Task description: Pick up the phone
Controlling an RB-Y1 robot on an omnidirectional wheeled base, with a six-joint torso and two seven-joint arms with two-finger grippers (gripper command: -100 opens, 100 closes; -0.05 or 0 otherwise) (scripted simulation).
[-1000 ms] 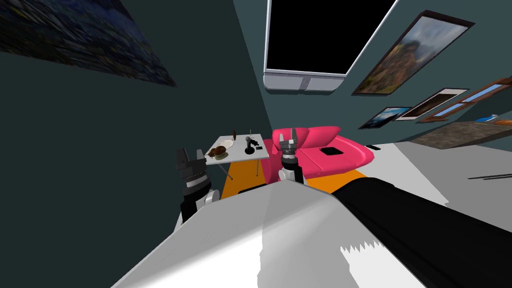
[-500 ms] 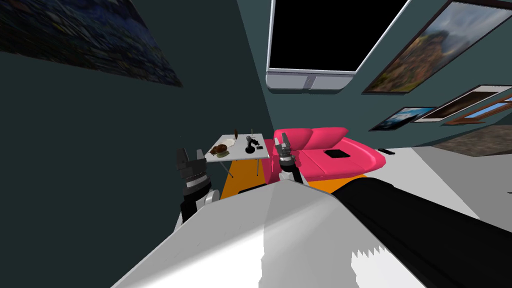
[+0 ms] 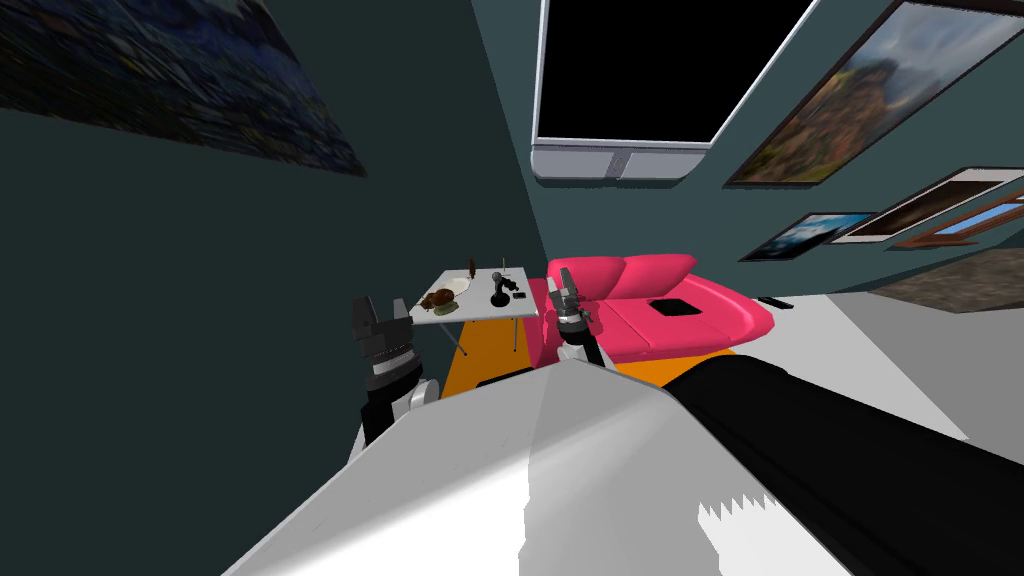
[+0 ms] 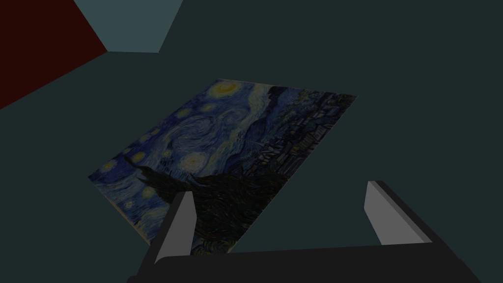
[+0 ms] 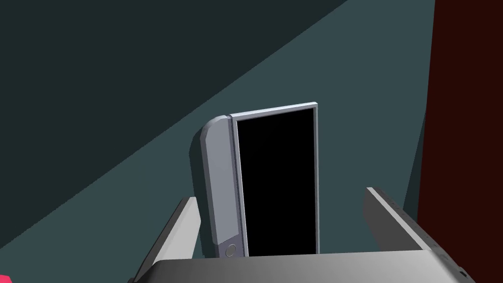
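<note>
Shifting here is mostly mine: against a second ago the whole head view is sliding, with the window [image 3: 620,162] and sofa [image 3: 640,275] sitting a bit further right, so that's base or torso moving, not furniture. Over the last half second it's barely changing. Meanwhile the right gripper [image 3: 566,282] is leaning toward the table [image 3: 480,308] where it was standing upright, fingers spread, carrying nothing. The left gripper [image 3: 382,308] isn't moving, parked low by the table's near-left corner, also spread and empty. Reading this as still approaching; nothing is being reached for yet. The phone [image 3: 519,296] I'm taking to be the small dark slab lying near the table's right edge, just beside the dark stand [image 3: 497,290], but it's too small to be sure. The black flat thing [image 3: 672,306] on the sofa seat is the other candidate. Both grippers are sitting well short of either. Next move is calling for closing in on the table, bringing the right gripper over the slab and coming down with fingers straddling its narrow sides. Risk I'm seeing: clipping the stand beside it.
</note>
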